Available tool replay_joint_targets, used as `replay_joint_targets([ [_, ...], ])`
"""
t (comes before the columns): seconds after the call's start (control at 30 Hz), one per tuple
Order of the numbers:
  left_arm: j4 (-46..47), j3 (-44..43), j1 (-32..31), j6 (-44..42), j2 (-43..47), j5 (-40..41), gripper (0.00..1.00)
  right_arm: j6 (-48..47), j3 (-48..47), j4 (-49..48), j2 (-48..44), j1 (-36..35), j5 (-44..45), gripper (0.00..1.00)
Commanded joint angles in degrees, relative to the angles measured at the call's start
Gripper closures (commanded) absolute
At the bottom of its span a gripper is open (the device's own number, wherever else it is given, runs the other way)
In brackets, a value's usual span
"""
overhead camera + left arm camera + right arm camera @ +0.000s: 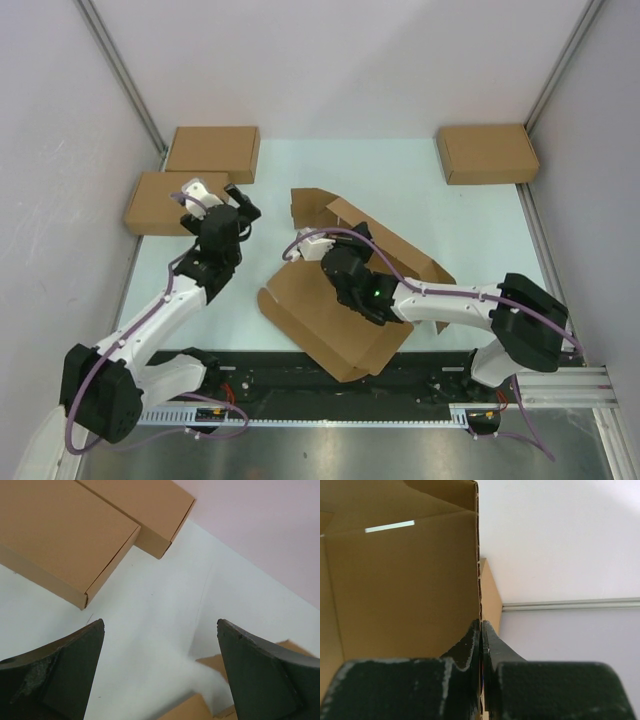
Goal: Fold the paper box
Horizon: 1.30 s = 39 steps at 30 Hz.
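Brown corrugated card makes up the paper box (335,320), which lies in the middle of the overhead picture on the pale desk (420,190), just beyond the arm bases. It is half shaped. The broad panel lies flat toward the lower centre, a long wall is raised to the right of centre, and a short flap stands at the upper centre.

The right tool (306,240) is pinched tight on that standing part. In its own wrist picture the thin edge of the paper box (400,580) runs straight down into the slit between the dark fingers of the right tool (481,630), and the wall's inner face fills the left half of the frame. I take the pinch to be holding the wall upright on its crease, since card like this tends to spring back flat.

The left tool (238,205) is spread wide and holds nothing. It hangs left of centre in the overhead picture, apart from the paper box. Its wrist picture shows bare desk between the parted fingers. Open like that, it looks ready to take a neighbouring flap while the other arm steadies the wall.

A closed box (212,152) sits close against a second closed box (165,202) at the upper left, and a third closed box (487,153) sits at the upper right. They seem to be set at the far edges to leave the middle as working room.
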State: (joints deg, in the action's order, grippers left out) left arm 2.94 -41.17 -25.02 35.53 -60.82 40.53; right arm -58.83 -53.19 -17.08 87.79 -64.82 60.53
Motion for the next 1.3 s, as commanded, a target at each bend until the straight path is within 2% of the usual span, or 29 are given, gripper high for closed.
replay_joint_targets([
  [0.0,1.28,-1.98,3.39,6.13,-1.76,-7.92,0.00,-0.76,0.98,-3.92,1.42,-0.22,0.82,1.00],
  [0.23,5.49,-0.94,3.66,6.13,-3.17,-11.44,0.00,0.55,1.07,-2.96,3.53,-0.75,0.20,1.00],
  [0.43,12.51,4.51,3.66,8.07,-2.20,-15.48,0.00,1.70,2.12,-4.45,4.85,-1.89,1.17,1.00],
  [0.6,14.64,2.85,3.66,3.85,-4.65,-18.03,0.00,1.52,2.04,-5.95,3.80,-1.98,0.38,1.00],
  [0.8,16.30,0.56,3.75,0.69,-8.87,-19.70,0.00,5.64,1.95,-1.91,2.04,-1.54,-2.17,1.00],
  [1.0,20.61,0.03,4.27,-1.95,-13.27,-21.90,0.00,14.61,1.68,6.61,-0.69,-0.23,-7.09,1.00],
  [1.1,25.26,0.91,5.06,-4.32,-15.20,-26.97,0.00,17.24,0.98,10.21,-2.35,0.91,-9.37,1.00],
  [1.27,38.96,5.21,7.08,-6.96,-18.10,-34.46,0.00,20.85,-0.25,13.39,-4.37,2.76,-13.06,1.00],
])
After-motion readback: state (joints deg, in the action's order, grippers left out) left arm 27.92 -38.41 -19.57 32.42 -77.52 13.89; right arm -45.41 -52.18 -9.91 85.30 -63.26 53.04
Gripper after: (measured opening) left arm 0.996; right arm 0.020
